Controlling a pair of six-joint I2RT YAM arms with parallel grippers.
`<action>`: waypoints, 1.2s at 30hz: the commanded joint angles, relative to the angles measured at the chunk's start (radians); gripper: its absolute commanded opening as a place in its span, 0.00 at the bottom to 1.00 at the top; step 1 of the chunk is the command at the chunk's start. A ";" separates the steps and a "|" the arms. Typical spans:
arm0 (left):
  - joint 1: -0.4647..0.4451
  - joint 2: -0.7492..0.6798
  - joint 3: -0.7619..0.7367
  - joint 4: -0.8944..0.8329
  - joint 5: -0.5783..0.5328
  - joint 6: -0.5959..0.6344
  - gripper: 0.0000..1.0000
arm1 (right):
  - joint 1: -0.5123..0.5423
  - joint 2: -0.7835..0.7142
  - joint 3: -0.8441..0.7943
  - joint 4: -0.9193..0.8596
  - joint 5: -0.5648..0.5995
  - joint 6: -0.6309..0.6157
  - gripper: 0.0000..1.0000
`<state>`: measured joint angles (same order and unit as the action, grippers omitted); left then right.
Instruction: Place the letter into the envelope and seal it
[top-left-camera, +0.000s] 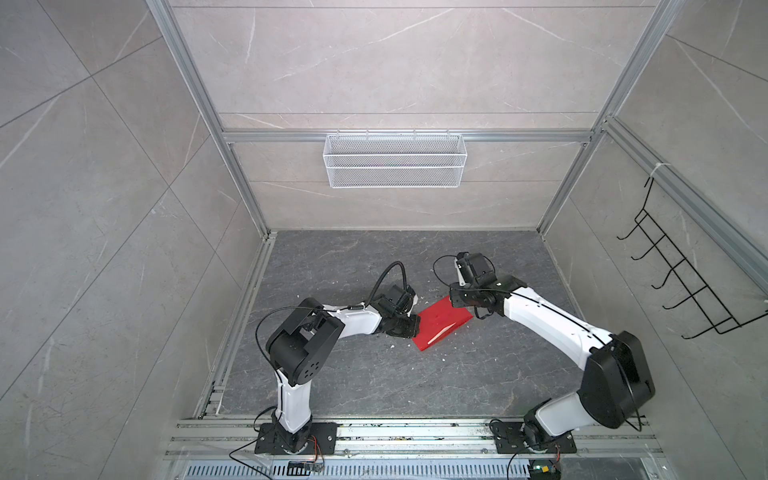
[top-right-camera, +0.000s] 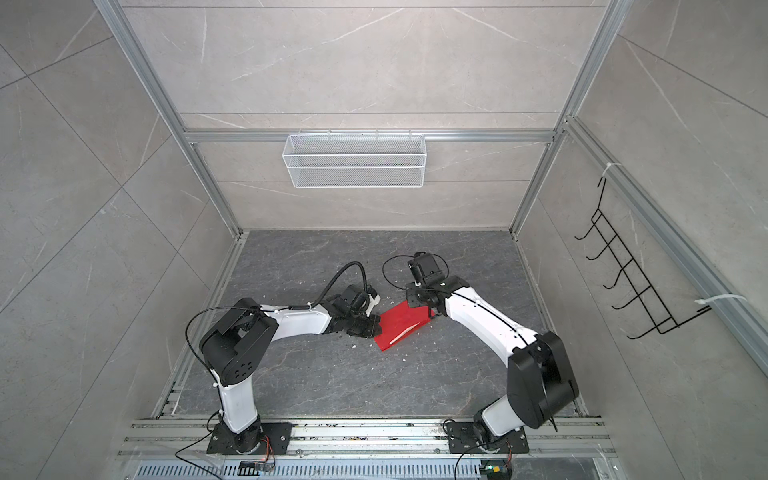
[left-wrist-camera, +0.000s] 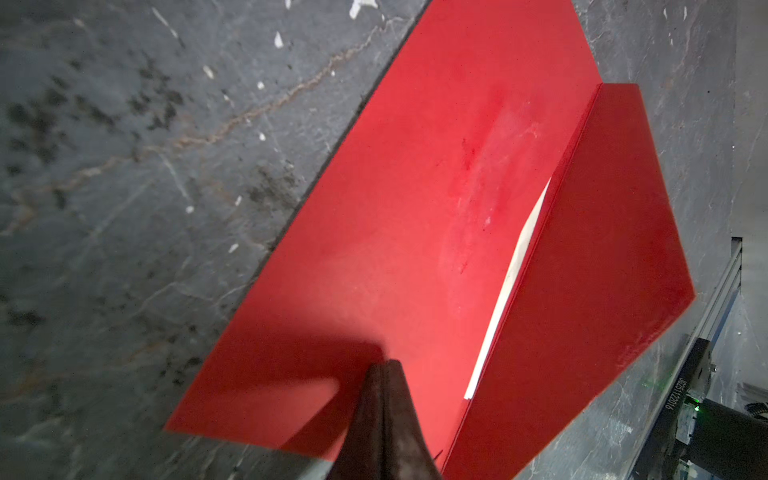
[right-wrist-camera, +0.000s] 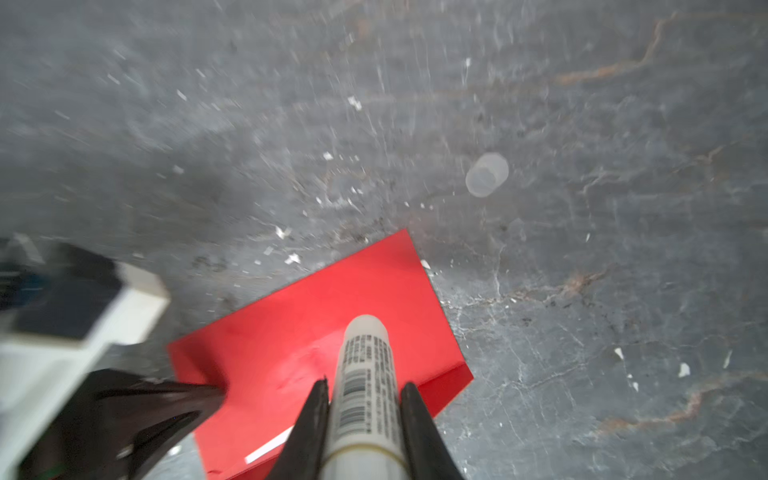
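The red envelope (top-left-camera: 442, 326) (top-right-camera: 400, 328) lies askew on the dark tabletop, its pointed flap (left-wrist-camera: 582, 291) folded open. At its mouth a thin pale strip (left-wrist-camera: 511, 282) shows, seemingly the letter's edge; the rest of the letter is hidden inside. A dull smear (left-wrist-camera: 486, 195) marks the envelope's (left-wrist-camera: 395, 232) body. My left gripper (left-wrist-camera: 384, 365) (top-left-camera: 415, 325) is shut, tips down on the envelope's near-left end. My right gripper (right-wrist-camera: 365, 384) (top-left-camera: 466, 300) is shut on a white glue stick (right-wrist-camera: 365, 345), which points at the envelope's (right-wrist-camera: 282, 340) far end. I cannot tell whether it touches.
White paper scraps (right-wrist-camera: 293, 258) litter the tabletop (top-left-camera: 353, 270). A small round translucent cap-like thing (right-wrist-camera: 487, 174) lies beyond the envelope. A white wire basket (top-left-camera: 395, 160) hangs on the back wall and a black hook rack (top-left-camera: 681, 270) on the right wall.
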<state>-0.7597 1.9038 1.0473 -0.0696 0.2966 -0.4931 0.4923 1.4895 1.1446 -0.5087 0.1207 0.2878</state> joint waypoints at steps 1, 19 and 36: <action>-0.007 0.095 -0.058 -0.194 -0.084 0.027 0.00 | 0.015 0.010 -0.013 0.007 -0.091 -0.007 0.00; -0.007 0.095 -0.061 -0.193 -0.083 0.026 0.00 | 0.197 0.180 -0.008 0.013 0.066 -0.065 0.00; -0.006 0.097 -0.064 -0.192 -0.082 0.025 0.00 | 0.224 0.261 -0.004 0.028 0.070 -0.062 0.00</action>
<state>-0.7597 1.9041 1.0473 -0.0696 0.2970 -0.4931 0.7086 1.7245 1.1370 -0.4805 0.1680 0.2382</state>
